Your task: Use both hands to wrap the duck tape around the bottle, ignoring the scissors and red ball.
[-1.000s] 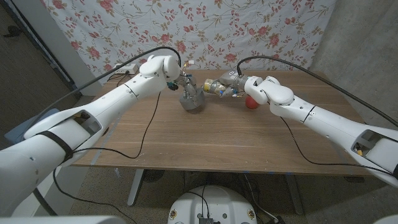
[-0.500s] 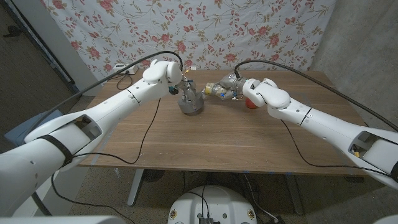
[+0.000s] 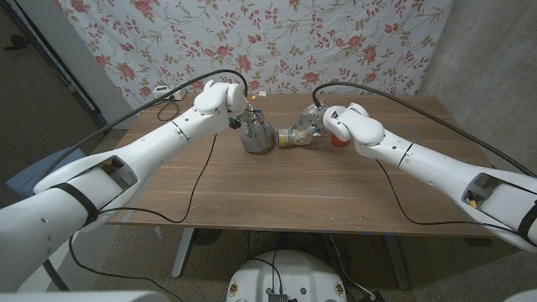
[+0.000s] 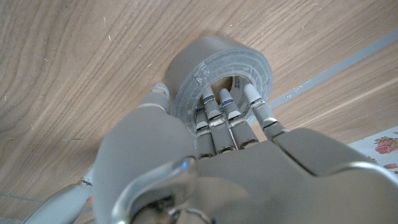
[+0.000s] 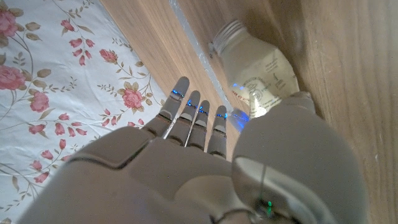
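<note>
A two-armed robot works at a wooden surface (image 3: 277,180) in front of a flowered cloth backdrop. Near the far middle of the surface stands a grey roll of duck tape (image 3: 258,138). The left hand (image 3: 246,115) is on it from above; the left wrist view shows the fingers (image 4: 231,118) hooked down into the roll's core with the thumb pressed against the outside wall, but this hand is opening to let go of the tape (image 4: 214,68).

Just beside the roll, the right hand (image 3: 317,126) is opening to let go of a small clear bottle (image 3: 294,137) with a pale label. In the right wrist view the bottle (image 5: 255,65) lies on its side against the wood, thumb over its body, fingers alongside.

Over the last second the right arm has lowered the bottle only a little, next to the roll. The left hand has barely moved. The red ball (image 3: 338,139) sits behind the right hand, partly hidden.

This seems to set tape and bottle down side by side, to be let go; no free tape end is visible yet.
</note>
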You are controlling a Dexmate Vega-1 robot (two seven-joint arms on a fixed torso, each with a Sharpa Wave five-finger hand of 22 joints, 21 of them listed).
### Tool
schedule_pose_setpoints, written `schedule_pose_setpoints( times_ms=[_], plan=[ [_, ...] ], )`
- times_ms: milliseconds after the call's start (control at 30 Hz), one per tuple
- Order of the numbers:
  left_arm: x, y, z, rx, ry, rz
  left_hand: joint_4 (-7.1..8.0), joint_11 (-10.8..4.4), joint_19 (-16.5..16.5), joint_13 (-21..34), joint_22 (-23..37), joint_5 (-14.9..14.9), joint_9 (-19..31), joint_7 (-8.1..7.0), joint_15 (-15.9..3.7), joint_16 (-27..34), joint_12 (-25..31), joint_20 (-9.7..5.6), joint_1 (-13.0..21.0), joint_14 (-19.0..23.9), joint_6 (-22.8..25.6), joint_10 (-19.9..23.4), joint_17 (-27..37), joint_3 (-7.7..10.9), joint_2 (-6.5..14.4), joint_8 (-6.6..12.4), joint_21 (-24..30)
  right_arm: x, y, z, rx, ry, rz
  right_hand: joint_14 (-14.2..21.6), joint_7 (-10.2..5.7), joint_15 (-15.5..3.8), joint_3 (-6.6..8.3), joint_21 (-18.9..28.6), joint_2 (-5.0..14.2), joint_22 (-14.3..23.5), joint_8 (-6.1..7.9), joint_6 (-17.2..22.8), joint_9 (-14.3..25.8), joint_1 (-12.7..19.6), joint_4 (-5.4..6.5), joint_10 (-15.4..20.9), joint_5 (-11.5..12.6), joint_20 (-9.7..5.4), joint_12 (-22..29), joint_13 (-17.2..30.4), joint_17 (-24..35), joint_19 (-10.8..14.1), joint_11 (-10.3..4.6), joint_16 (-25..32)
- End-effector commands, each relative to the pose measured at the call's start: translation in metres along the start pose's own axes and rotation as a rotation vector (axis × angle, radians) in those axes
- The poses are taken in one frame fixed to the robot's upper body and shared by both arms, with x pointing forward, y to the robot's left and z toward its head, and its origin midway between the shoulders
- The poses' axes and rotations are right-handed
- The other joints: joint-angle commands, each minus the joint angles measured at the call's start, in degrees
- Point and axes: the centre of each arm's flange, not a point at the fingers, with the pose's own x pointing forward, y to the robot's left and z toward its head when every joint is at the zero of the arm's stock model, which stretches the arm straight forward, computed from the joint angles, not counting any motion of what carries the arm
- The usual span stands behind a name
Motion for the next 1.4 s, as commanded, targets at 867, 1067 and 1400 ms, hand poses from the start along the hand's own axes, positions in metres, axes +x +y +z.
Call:
schedule_pose_setpoints(
  times_ms=[867,1067,1400],
  plan=[
    [-0.065,0.025,-0.021,-0.152,-0.086,0.266,4.78,9.04,-10.3,-3.2,0.5,4.4,-1.5,1.23,9.39,0.7,-0.5,3.09,-6.2,-22.4,-22.7,-29.7,-3.4,-8.43,-0.7,0.28,-8.9,0.000,-0.003,-0.060,0.386,-0.056,0.051,-10.6,1.56,2.53,-4.31,-6.9,1.15,0.2,1.68,-11.2,-0.5,-4.2,0.74,-10.5,3.1,3.36,1.2,-2.3,-4.2,-2.9,3.89,1.4],
    [-0.075,0.015,-0.030,-0.265,-0.153,0.427,5.61,9.06,-12.1,-3.7,0.5,4.2,-1.7,-0.85,9.41,0.9,-0.1,3.26,-7.3,-24.9,-27.9,-34.4,-3.5,-9.45,0.2,0.16,-10.6,0.000,0.002,-0.078,0.635,-0.190,0.008,-11.1,1.75,2.80,-4.35,-7.4,2.11,0.2,1.54,-11.5,-0.5,-5.6,1.21,-10.8,3.1,4.16,1.2,-2.5,-4.4,-3.1,4.30,1.4],
    [-0.086,-0.003,-0.047,-0.436,-0.245,0.650,6.37,8.41,-14.5,-4.2,0.5,3.6,-1.8,-3.34,8.94,0.8,0.0,3.27,-8.9,-27.6,-30.6,-38.1,-3.7,-10.59,0.7,0.29,-12.5,0.002,0.018,-0.100,0.963,-0.311,-0.133,-11.7,1.70,2.40,-4.33,-8.2,3.41,0.1,1.80,-10.8,-0.5,-7.2,1.46,-10.7,3.2,4.65,1.4,-2.8,-4.9,-3.6,5.01,1.3]
  ],
)
